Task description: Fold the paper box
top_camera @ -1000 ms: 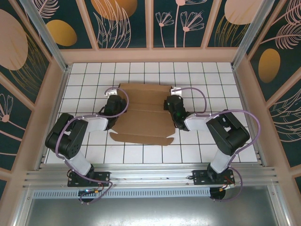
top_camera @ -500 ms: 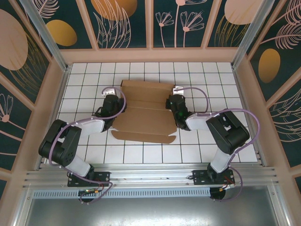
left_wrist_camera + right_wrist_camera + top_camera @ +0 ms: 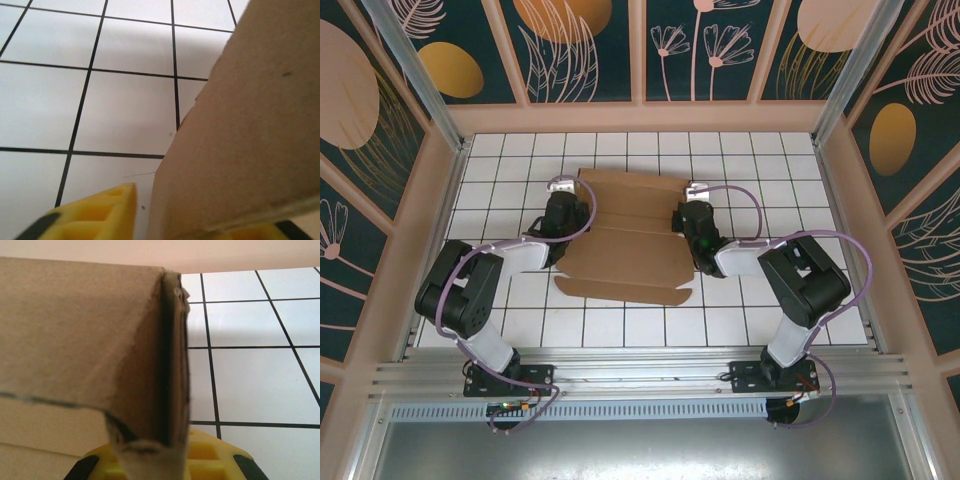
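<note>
The white tiled table [image 3: 760, 170] spreads across the cell, and the paper box [image 3: 630, 250] lies at its middle, between the two arms. It is a brown cardboard sheet, partly folded, with its near flap flat on the tiles and its far panel reaching towards the back wall.

The left gripper [image 3: 563, 215] sits at the box's left edge and the right gripper [image 3: 692, 218] at its right edge, both towards the far end.

In the right wrist view a doubled cardboard wall [image 3: 80, 330] rises out of the yellow fingers [image 3: 205, 455], which are pressed together on it.

In the left wrist view a raised panel [image 3: 250, 125] stands between the yellow fingers [image 3: 105, 215] — I cannot tell whether they are pinching it.
</note>
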Motion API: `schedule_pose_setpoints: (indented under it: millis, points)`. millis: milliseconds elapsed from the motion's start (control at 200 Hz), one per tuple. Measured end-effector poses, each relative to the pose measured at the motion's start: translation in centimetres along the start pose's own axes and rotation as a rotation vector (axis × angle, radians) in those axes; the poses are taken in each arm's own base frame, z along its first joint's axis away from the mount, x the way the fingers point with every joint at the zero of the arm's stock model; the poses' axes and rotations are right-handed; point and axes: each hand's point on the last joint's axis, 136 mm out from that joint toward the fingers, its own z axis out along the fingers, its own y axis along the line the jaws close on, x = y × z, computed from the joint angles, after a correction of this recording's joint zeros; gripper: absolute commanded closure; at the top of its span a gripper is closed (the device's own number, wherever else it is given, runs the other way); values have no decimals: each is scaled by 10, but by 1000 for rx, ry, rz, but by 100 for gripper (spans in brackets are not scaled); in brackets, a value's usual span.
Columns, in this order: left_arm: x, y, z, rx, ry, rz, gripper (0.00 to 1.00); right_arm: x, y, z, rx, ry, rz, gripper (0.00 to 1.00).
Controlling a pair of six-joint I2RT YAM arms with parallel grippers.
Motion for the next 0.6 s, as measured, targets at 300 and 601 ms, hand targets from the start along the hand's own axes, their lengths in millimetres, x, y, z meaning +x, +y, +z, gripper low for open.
schedule_pose_setpoints:
  millis: [300, 601]
  points:
    - [-10, 8, 4, -65, -36, -4, 89, 3, 11, -5, -2, -1, -14, 100]
    - [-1, 16, 14, -118, -35, -61, 60, 7, 18, -9, 30, 23, -16, 100]
